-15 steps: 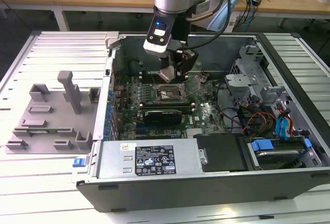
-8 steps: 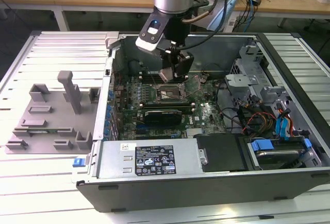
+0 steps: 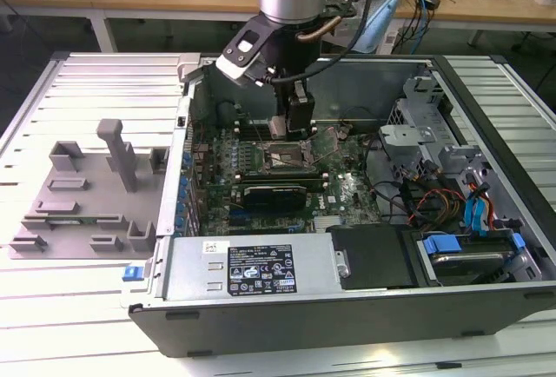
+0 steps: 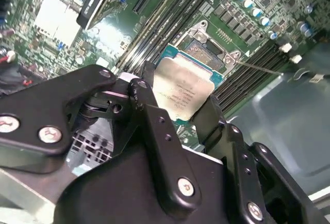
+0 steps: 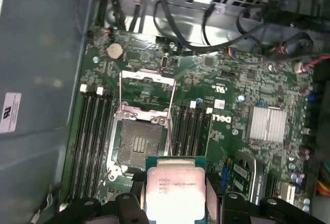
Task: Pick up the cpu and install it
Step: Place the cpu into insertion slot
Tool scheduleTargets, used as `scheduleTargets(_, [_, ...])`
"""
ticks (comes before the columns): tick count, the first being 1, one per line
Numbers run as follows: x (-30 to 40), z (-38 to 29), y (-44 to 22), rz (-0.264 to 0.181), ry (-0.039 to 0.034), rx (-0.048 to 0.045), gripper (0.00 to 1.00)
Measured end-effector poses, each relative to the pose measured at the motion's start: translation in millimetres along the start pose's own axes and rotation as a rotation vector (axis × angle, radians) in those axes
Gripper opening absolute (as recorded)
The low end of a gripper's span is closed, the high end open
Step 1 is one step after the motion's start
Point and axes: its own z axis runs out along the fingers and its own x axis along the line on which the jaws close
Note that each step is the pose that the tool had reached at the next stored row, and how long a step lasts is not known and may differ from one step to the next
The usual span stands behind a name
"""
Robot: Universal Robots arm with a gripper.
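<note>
- The gripper (image 4: 178, 100) is closed down on the cpu (image 4: 180, 92). One black finger (image 4: 147, 90) is on each of two opposite edges, with the shiny metal lid facing up, so it's a proper pinch and not a loose cradle.
- In the exterior view the arm reaches down into the open computer case (image 3: 347, 316), and the chip hangs above the motherboard (image 5: 232, 110), clear of it and not seated.
- The socket (image 5: 138, 144) is bare, and its load plate (image 5: 147, 82) is swung up and out of the way. In the first wrist view the chip sits just beside the socket opening rather than squarely over it.
- The step in hand looks like lining the chip up over the socket. To do that well, its edges should sit square and parallel to the socket frame before any descent, because a slight twist could land a corner on the contacts.
- It should stay level, go straight down slowly and drop in with zero force.
- The corner marks can't be made out here, so orientation needs checking.
- The fingers hang lower than the chip's edges, and the memory slots (image 5: 93, 131) run along both sides of the socket, so finger clearance is worth watching.
- The grey fixture (image 3: 87, 195) sits outside the case on the exterior view's left, well apart.
</note>
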Motion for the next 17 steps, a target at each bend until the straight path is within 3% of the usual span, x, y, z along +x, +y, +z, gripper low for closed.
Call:
scheduleTargets(3, [0.0, 0.6, -0.1, 0.101, -0.0055, 0.0028, 0.55])
scheduleTargets(7, [0.5, 1.2, -0.1, 0.104, -0.0053, 0.0027, 0.55])
scheduleTargets(17, [12.5, 5.9, 1.2, 0.104, -0.0012, 0.0025, 0.55])
